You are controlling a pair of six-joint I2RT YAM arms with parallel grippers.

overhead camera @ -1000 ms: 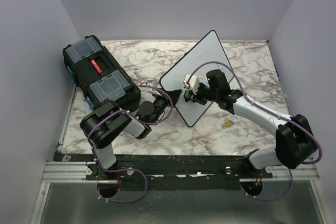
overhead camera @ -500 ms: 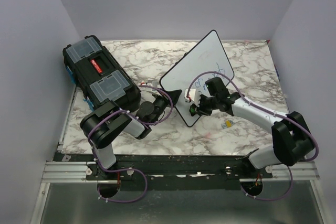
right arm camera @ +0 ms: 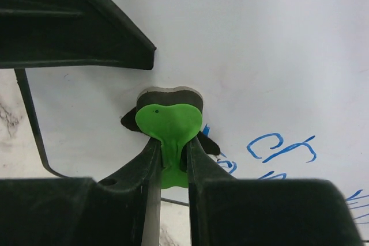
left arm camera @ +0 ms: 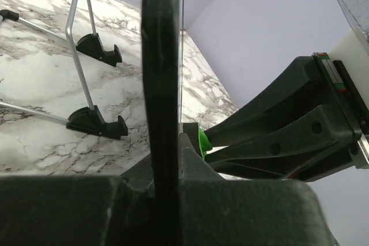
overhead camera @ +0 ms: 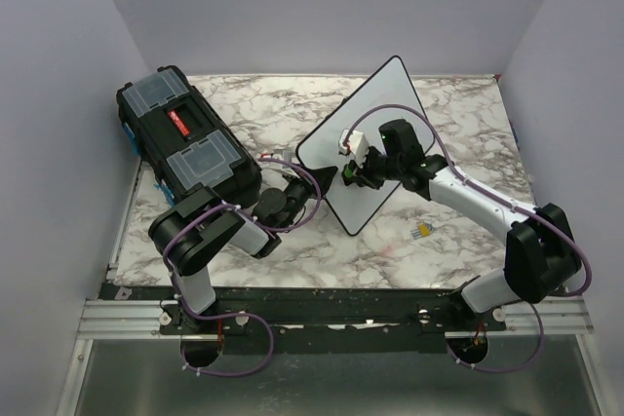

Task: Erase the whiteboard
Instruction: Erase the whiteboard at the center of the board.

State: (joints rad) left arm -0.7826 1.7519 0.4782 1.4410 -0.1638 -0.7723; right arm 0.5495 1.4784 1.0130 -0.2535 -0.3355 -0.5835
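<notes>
The whiteboard (overhead camera: 388,102) stands tilted on the marble table, black-framed, with blue handwriting (right arm camera: 282,147) on its face. My left gripper (overhead camera: 326,178) is shut on the board's near-left frame edge (left arm camera: 162,56). My right gripper (overhead camera: 354,171) is shut on a green eraser (right arm camera: 168,121), whose dark pad is pressed flat against the white face (right arm camera: 259,50), just left of the writing. The left wrist view shows the board edge-on, with the green eraser (left arm camera: 202,142) and my right gripper's fingers (left arm camera: 277,136) on its far side.
A black toolbox (overhead camera: 185,143) lies at the table's left. A small yellow and blue item (overhead camera: 422,231) sits on the marble near the right arm. The board's wire legs with black feet (left arm camera: 95,122) rest behind it. Walls close in on three sides.
My right gripper slid the eraser down toward the board's near corner, then back up and left across the face. The left gripper and the board stayed put.
</notes>
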